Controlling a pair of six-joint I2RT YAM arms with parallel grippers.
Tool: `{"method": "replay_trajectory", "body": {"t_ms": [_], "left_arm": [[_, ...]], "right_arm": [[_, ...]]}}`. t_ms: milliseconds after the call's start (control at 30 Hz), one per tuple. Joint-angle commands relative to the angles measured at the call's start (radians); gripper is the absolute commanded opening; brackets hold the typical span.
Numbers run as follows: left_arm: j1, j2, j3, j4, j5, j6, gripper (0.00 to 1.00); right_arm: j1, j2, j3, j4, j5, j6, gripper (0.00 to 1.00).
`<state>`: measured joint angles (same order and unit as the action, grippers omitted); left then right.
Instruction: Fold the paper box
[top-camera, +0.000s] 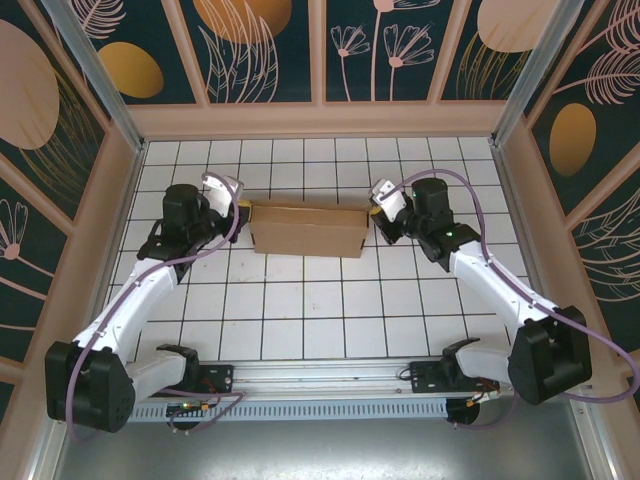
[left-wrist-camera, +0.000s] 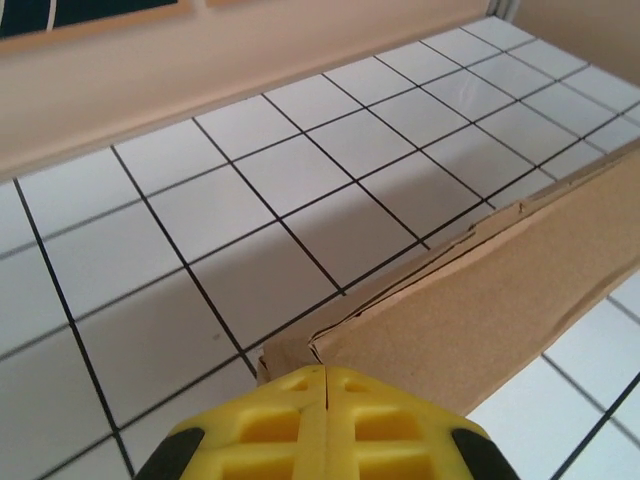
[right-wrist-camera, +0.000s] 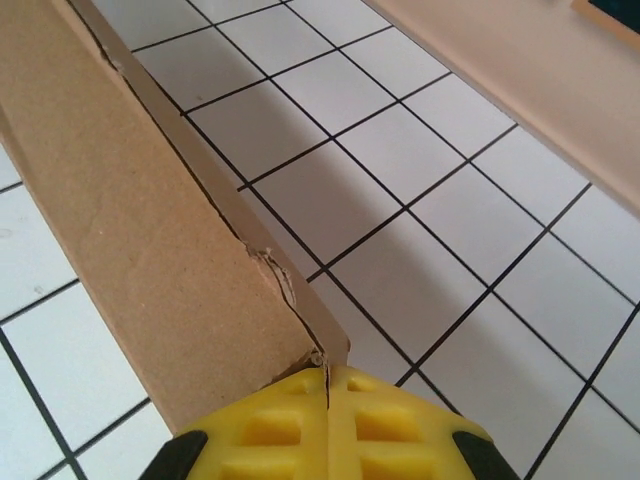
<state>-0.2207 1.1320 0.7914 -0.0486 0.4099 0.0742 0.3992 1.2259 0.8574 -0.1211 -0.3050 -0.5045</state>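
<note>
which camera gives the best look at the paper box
The top external view: the whole paper box is in frame there, with both ends and its full outline. Each wrist view gives a close-up of one end, with a long cardboard side running out of the frame.

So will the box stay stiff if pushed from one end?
Probably light and fairly stiff: the box is folded cardboard. Its top edge looks creased and gaping, so it may spring open. Flat-sided, it should slide, not roll.
</note>
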Motion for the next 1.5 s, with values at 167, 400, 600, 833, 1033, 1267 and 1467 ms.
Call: {"method": "replay_trajectory", "body": {"t_ms": [167,400,600,833,1033,1267,1467], "left_arm": [[-0.027,0.003,0.05,-0.02,0.003,-0.293,0.0],[-0.028,0.033,0.08,-0.059,0.015,-0.439,0.0],[-0.027,0.062,0.109,-0.068,0.031,-0.525,0.0],[-0.027,0.087,0.126,-0.076,0.034,-0.58,0.0],[-0.027,0.102,0.133,-0.087,0.031,-0.642,0.0],[-0.027,0.12,0.147,-0.126,0.018,-0.647,0.0],[-0.026,0.097,0.156,-0.164,-0.047,-0.543,0.0]], "right_arm": [[0.025,-0.02,0.109,-0.079,-0.01,0.372,0.0],[0.023,0.003,0.16,-0.127,-0.009,0.678,0.0],[0.011,0.137,0.313,-0.318,-0.018,0.852,0.0],[0.01,0.201,0.364,-0.368,0.005,0.911,0.0],[0.012,0.201,0.332,-0.357,0.019,0.94,0.0],[0.013,0.202,0.325,-0.346,0.018,0.963,0.0],[0.026,0.191,0.319,-0.35,0.057,0.92,0.0]]}}
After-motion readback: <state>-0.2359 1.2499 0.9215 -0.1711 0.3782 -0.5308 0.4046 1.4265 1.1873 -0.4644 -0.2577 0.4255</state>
